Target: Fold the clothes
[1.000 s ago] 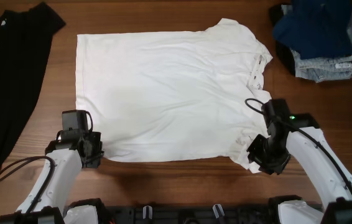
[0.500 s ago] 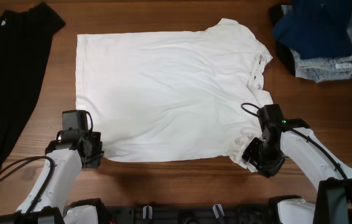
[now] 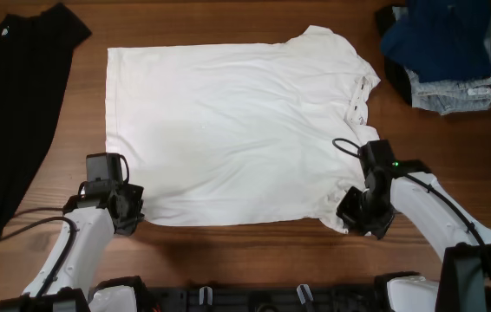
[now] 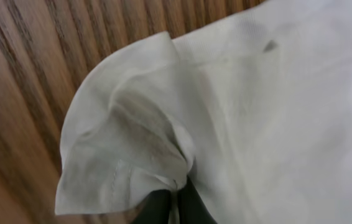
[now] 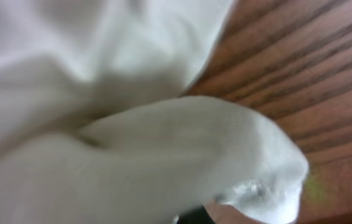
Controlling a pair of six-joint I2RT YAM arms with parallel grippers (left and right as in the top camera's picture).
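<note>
Currently, large white short-sleeved cotton T-shirt [image 3: 228,130] flat on wooden counter [image 3: 254,251], plain side up, left fingers [image 4: 196,210] clamped on its hem corner, right fingers [image 5: 193,218] buried under sleeve cloth, grip unclear.

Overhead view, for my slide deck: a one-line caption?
Left gripper pinches a near corner of the spread white T-shirt; right gripper meets the near sleeve.
</note>
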